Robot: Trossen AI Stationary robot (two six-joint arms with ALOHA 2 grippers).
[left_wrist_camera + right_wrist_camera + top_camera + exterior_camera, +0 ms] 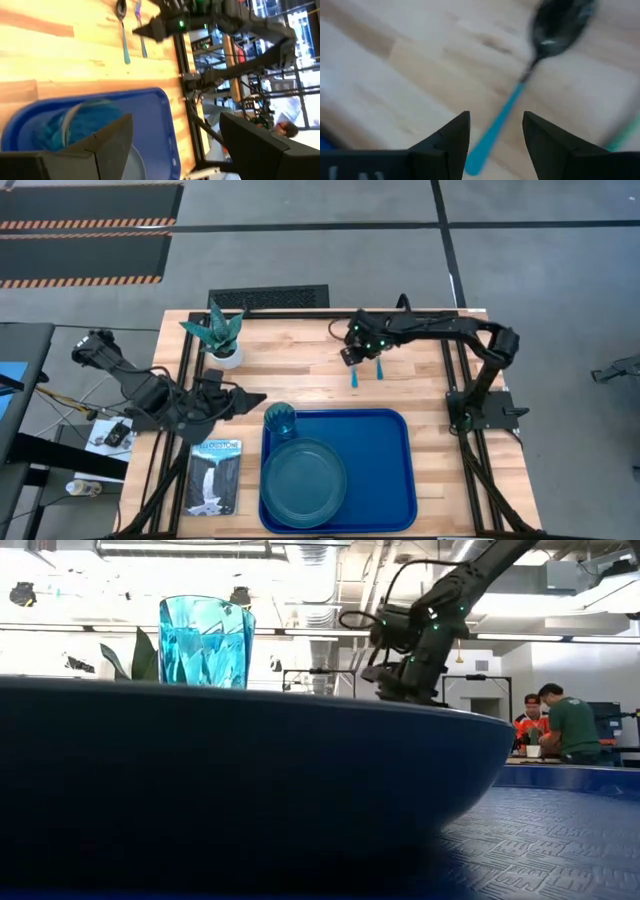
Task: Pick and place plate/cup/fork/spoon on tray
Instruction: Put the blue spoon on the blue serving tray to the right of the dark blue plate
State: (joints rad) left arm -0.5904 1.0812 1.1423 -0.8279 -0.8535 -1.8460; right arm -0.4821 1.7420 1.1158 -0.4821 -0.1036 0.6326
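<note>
The bright blue tray [385, 480] lies at the table's near middle. The teal plate [303, 476] lies flat in its left half, and the cup [280, 420] stands upright in its far left corner. The spoon [354, 378] and the fork [380, 368] lie side by side on the wood beyond the tray. My right gripper [351, 357] is open over the spoon, with the light blue handle [492, 132] between its fingers and the dark bowl [560, 22] ahead of them. My left gripper [248, 399] is open and empty, just left of the cup.
A teal spiky plant in a white pot [224, 338] stands at the far left. A waterfall-picture booklet [213, 475] lies left of the tray. Bare wood lies between the cutlery and the tray's far rim. People [565, 725] are in the room behind the table.
</note>
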